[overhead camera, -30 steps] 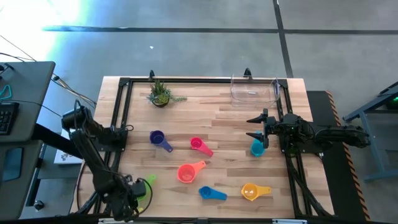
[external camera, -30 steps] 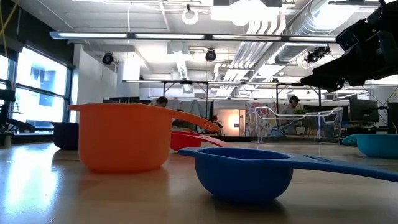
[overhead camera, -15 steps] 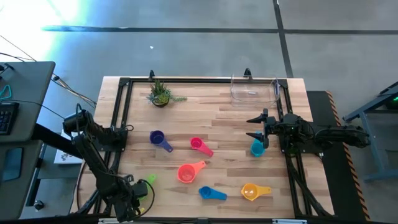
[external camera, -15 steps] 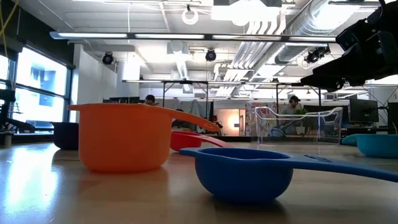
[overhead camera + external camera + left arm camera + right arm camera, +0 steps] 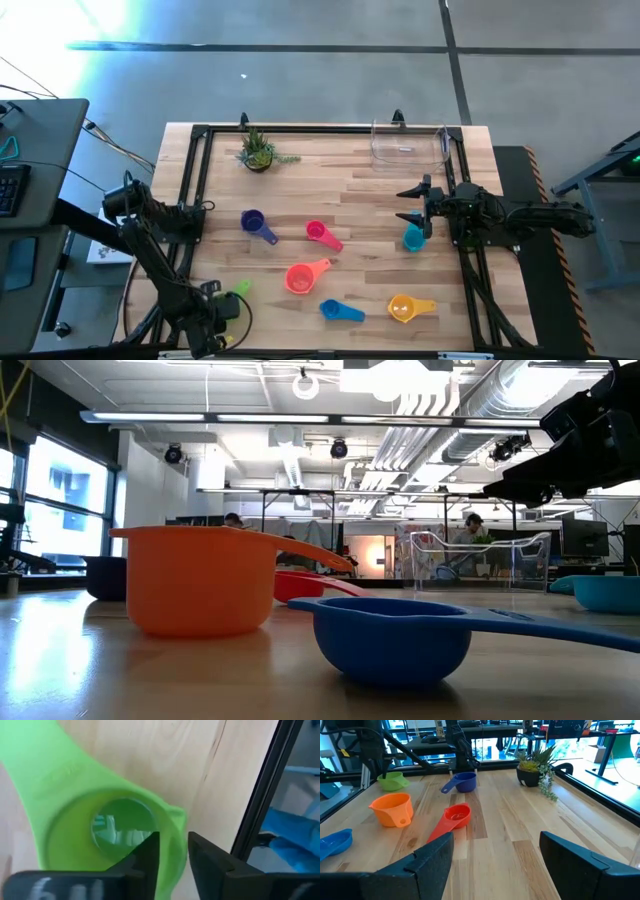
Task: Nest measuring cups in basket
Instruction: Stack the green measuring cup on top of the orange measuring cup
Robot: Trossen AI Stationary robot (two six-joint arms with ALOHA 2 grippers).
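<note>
A: Left claw?
B: Closed down on the green cup. One finger inside the bowl, the other outside, rim wall pinched between. Farthest cup from the basket, at the tabletop corner diagonally opposite it, just beside the black frame rail.

A: Lifted or down?
B: Can't tell. Wood right behind the cup in the wrist view, nothing more to go on.

A: Right claw?
B: Spread wide, nothing in it. Hanging just on the near side of the basket, fingers pointing toward the left arm's side. Not touching anything.

A: Basket itself?
B: Clear bin at the far edge of the tabletop, on the right arm's side. No cups seen inside.

A: Other cups, relative to the basket?
B: Teal cup closest, straight toward the near edge from it, just past the right claw. Yellow cup farther along that same line, by the near edge. Blue cup beside the yellow one, a step farther from the basket. Orange cup and pink cup mid-tabletop, diagonally away from the basket. Purple cup farther out still, toward the left arm's side.

A: All apart?
B: Yes, none nested, none touching.

A: Anything else?
B: Small potted plant, level with the basket along the far edge, well apart from it.
</note>
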